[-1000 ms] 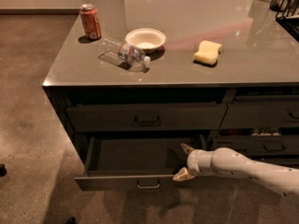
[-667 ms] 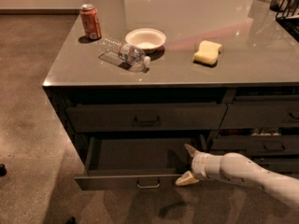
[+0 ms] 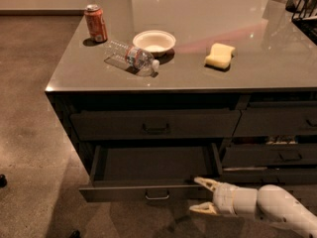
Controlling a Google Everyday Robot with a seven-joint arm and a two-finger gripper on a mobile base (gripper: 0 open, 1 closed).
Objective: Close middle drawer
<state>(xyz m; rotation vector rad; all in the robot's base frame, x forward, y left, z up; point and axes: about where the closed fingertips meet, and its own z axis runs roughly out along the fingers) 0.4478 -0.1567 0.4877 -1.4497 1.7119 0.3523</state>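
Note:
The middle drawer (image 3: pixel 124 192) is pulled out from the counter's left column, with its long dark tray (image 3: pixel 153 162) showing empty and a small bar handle (image 3: pixel 157 196) on its low front. My gripper (image 3: pixel 200 196) is at the right end of the drawer front, just before it, with its pale fingers (image 3: pixel 207 184) spread open and holding nothing. The upper fingertip is level with the front's top edge; I cannot tell if it touches. The white arm (image 3: pixel 277 207) comes in from the lower right.
The top drawer (image 3: pixel 156 125) above is shut. Narrower drawers (image 3: pixel 277 155) stand to the right, one slightly ajar. On the counter top (image 3: pixel 257 68) are a red can (image 3: pixel 95 23), a lying bottle (image 3: pixel 131 57), a white bowl (image 3: pixel 154 41) and a yellow sponge (image 3: pixel 220 55). Open floor lies to the left.
My gripper has moved outward and slightly right, from over the tray's right end to in front of the drawer front. The drawer is as far out as before.

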